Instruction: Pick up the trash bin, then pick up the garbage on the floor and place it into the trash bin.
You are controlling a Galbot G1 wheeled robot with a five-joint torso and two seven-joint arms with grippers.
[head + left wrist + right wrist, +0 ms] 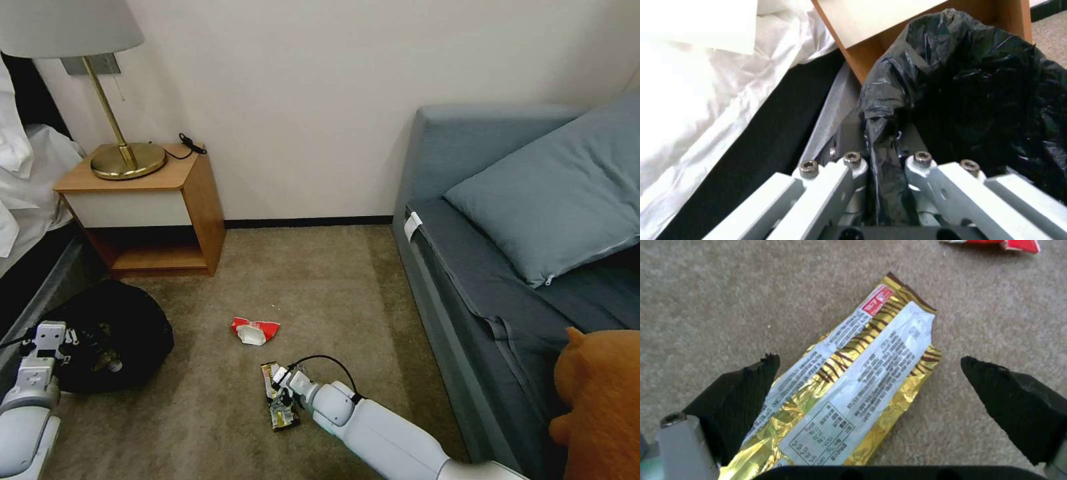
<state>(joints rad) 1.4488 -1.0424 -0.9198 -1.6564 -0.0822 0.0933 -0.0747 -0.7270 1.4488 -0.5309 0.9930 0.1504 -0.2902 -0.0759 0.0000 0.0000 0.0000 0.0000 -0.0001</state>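
I have the bin [113,333] held at my left by its black liner, left hand [882,160] pinched on the bag. My right hand [867,373] sits spread over the gold wrapper [853,380] on the carpet, not yet closed; the red wrapper [255,331] waits beyond. The wrist view reveals the wrapper's printed back

From my seat, the trash bin's [127,327] white body is hidden under its black liner. My right gripper [285,399] covers part of the snack wrapper [272,373] beside it.
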